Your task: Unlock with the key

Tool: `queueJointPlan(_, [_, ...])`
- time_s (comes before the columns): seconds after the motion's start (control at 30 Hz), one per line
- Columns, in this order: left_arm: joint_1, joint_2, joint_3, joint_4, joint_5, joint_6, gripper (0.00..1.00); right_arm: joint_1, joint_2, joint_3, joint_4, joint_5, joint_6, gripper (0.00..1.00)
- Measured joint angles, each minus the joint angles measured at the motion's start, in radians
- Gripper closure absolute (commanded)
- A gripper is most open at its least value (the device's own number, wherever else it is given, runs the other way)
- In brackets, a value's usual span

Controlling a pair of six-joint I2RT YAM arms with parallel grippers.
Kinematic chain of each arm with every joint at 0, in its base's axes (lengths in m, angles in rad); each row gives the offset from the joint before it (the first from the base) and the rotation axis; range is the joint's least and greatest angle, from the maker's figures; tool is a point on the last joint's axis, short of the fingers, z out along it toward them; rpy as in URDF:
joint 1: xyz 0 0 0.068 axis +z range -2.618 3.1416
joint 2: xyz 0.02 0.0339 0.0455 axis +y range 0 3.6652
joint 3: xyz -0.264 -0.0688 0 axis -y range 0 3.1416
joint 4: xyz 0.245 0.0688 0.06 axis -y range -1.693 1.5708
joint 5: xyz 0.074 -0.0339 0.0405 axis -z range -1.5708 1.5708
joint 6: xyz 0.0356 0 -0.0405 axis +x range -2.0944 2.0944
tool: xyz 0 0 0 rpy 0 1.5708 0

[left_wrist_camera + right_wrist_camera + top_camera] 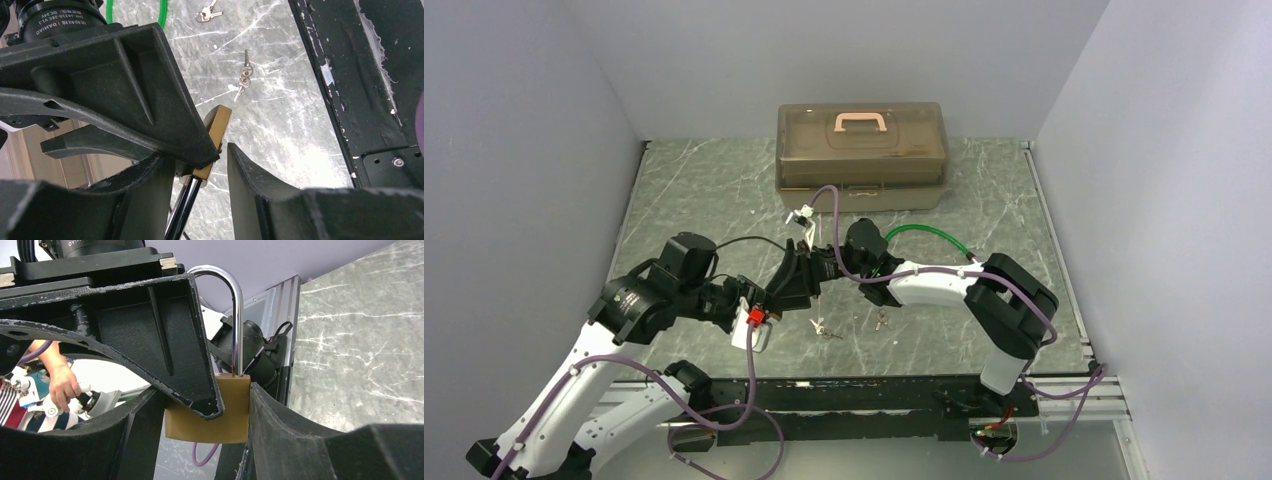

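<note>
Nearest, a key bunch point(824, 328) and a second key bunch point(882, 320) lie loose on the marbled counter point(704, 190). Beyond them, the right jaws clamp a brass padlock point(225, 412) in mid-air. The left jaws stand apart either side of its shackle point(238, 315). Farthest back sits a brown box point(861, 155).

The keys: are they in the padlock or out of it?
Out. One bunch and the other bunch lie on the table, away from the padlock in the right end effector.

Walls point(524, 150): plain pale grey panels on three sides
Table top point(704, 190): dark green stone pattern with white veins
Front edge point(844, 395): black strip
Light: soft and even
</note>
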Motion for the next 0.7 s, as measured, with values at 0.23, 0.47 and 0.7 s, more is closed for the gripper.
queueJointPlan(0.23, [-0.009,-0.010,-0.016,0.019,-0.051,-0.038,1.00,-0.011,-0.018,-0.008,-0.045,0.014,-0.041,0.45])
queueJointPlan(0.47, [-0.020,-0.082,-0.074,0.164,-0.095,-0.114,0.99,-0.031,-0.095,-0.026,-0.120,0.059,-0.090,0.52])
queueJointPlan(0.7, [-0.019,-0.098,-0.063,0.154,-0.103,-0.127,0.40,-0.031,-0.083,-0.025,-0.075,0.041,-0.038,0.53])
